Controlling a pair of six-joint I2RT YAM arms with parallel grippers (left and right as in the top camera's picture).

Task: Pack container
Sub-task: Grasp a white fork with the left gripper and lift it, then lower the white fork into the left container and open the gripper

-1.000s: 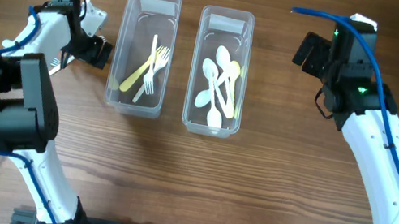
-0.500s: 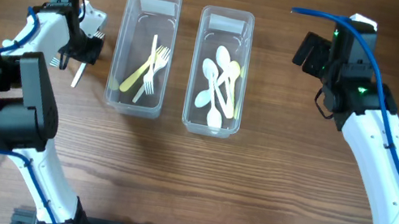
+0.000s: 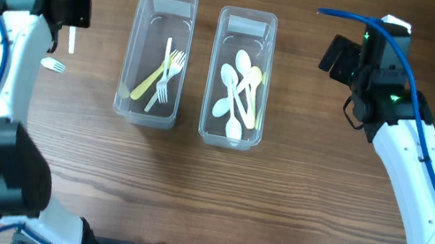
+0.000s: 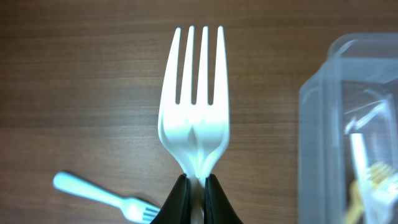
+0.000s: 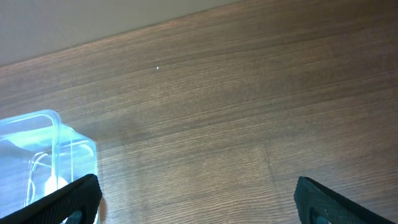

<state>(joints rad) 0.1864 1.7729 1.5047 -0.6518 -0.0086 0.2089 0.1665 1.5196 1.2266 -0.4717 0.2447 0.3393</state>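
Left jaws clamped the white fork (image 4: 194, 106), tines straight ahead; the fork box (image 4: 320, 137) lay right of them; right jaws wide, empty.

Overhead is looking straight down on the brown wooden surface (image 3: 186, 197); wrist cameras are viewing its far corners closer, sharing the clear plastic fork tub (image 4: 329, 106) and spoon tub (image 5: 74, 149).

White fork (image 4: 194, 118) in the tool (image 4: 198, 180), tines up — another white fork (image 4: 102, 198) lower left.
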